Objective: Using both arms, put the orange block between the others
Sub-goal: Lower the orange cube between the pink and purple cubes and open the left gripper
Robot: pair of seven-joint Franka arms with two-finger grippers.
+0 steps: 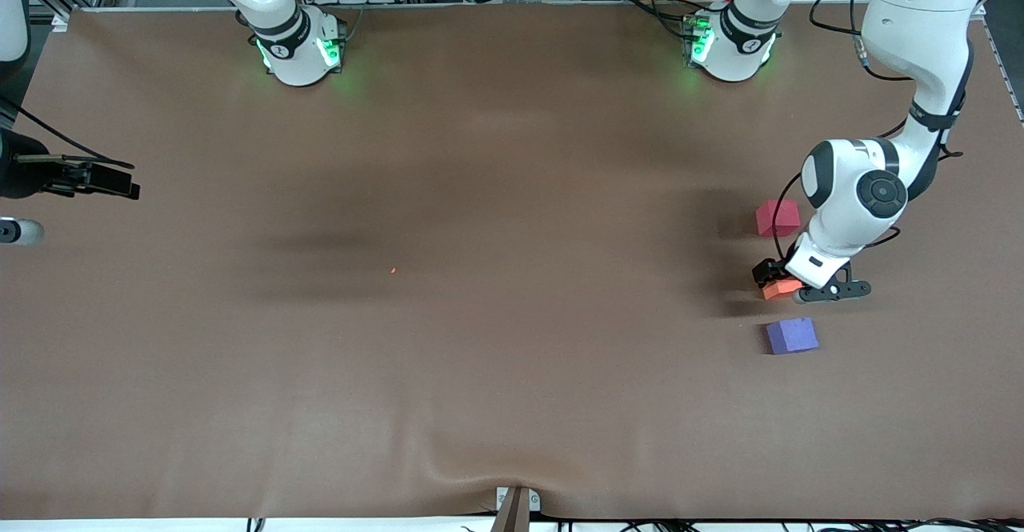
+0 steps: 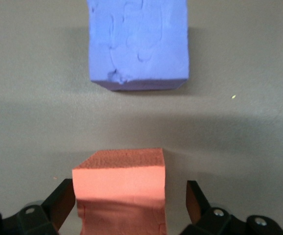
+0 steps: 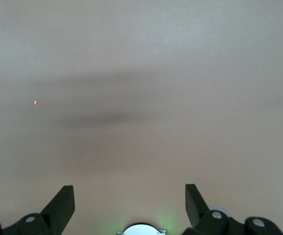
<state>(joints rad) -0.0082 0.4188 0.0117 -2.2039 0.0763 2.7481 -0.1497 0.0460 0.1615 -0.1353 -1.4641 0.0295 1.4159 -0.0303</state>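
The orange block (image 1: 778,289) rests on the brown table between the pinkish-red cube (image 1: 778,218), which is farther from the front camera, and the purple-blue cube (image 1: 792,335), which is nearer. My left gripper (image 1: 780,280) is low around the orange block (image 2: 119,188), open. A gap shows between one finger (image 2: 194,198) and the block, and the other finger sits right beside it. In the left wrist view the purple-blue cube (image 2: 138,44) lies just ahead. My right gripper (image 3: 130,193) is open with nothing in it and waits at the right arm's end of the table (image 1: 96,182).
A tiny orange speck (image 1: 393,270) lies on the brown table (image 1: 512,372) near its middle, and it shows in the right wrist view as an orange speck (image 3: 35,102). Both arm bases (image 1: 300,48) stand along the table's back edge.
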